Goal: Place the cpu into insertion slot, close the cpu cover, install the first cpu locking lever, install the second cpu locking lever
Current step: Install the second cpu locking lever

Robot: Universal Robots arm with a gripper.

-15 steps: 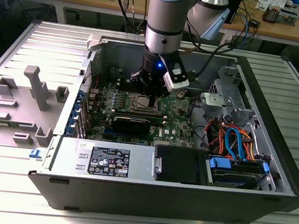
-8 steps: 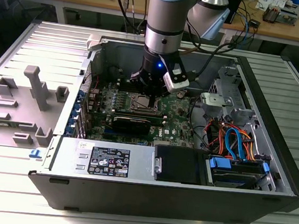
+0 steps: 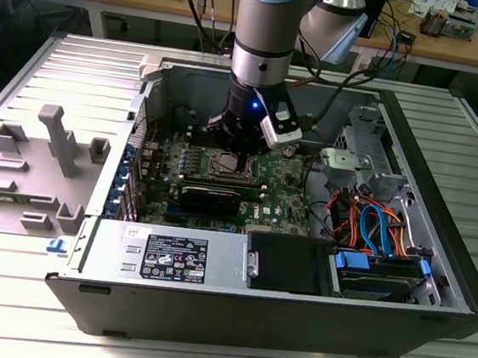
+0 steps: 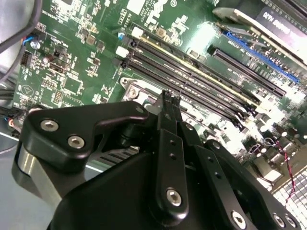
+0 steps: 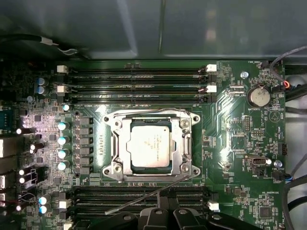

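Note:
The cpu [image 5: 149, 146], a dull silver square, lies in the insertion slot [image 5: 115, 170] on the green board. Over its edges the cpu cover [image 5: 185, 143] lies flat, and the chip shows through the cut-out. One thin wire locking lever [image 5: 153, 110] runs flat along one side of the socket. The other lever [image 5: 144, 197] sticks out at a slant from the opposite side. My gripper [image 5: 168, 211] hangs right beside that slanted lever with its black fingers together. In the exterior view the gripper [image 3: 241, 145] is just above the socket [image 3: 225, 166]. In the second wrist view its tip [image 4: 170, 98] points at the board.
Long black memory slots [image 5: 134, 79] flank the socket on two sides. The open computer case [image 3: 443, 192] walls the board in. A power supply [image 3: 171, 257] lies at the near side and coloured cables [image 3: 371, 223] at the exterior view's right. Grey plastic fixtures [image 3: 51, 138] stand outside at the left.

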